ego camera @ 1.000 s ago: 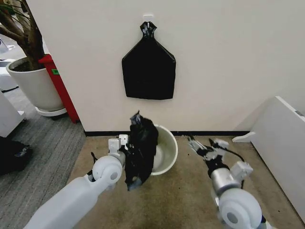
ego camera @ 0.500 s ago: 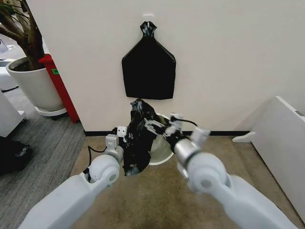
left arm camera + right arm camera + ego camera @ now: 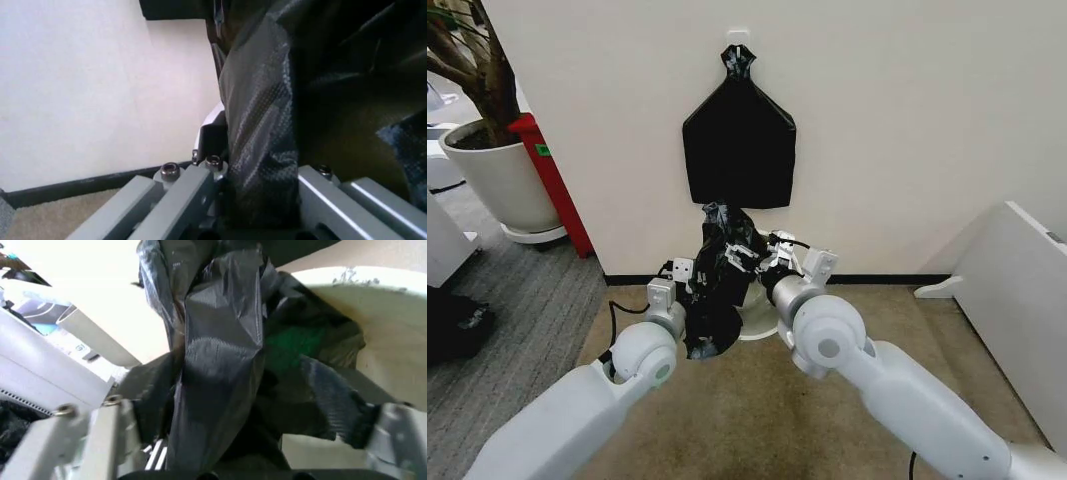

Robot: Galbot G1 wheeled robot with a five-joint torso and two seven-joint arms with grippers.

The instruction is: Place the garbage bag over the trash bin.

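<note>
Above the small round cream-white trash bin (image 3: 762,318), the crinkly black plastic garbage bag (image 3: 719,290) is held bunched — pinched by the left gripper (image 3: 689,283), film lying between the right gripper's (image 3: 749,256) spread fingers. Opening and draping over the rim remain undone.

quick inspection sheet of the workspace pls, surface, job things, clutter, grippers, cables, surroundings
surface: tan carpet floor at the foot of a cream wall.
job's things: garbage bag held up bunched, hanging beside and in front of the trash bin; not over the rim.
clutter: black knotted bundle hanging on the wall above the bin.
grippers: left gripper shut on the bag, film pinched between its fingers; right gripper at the bag's upper part, fingers spread either side of the film.
cables: black lead looping at the left wrist.
surroundings: plant pot, red stand, white panel to the right.
</note>
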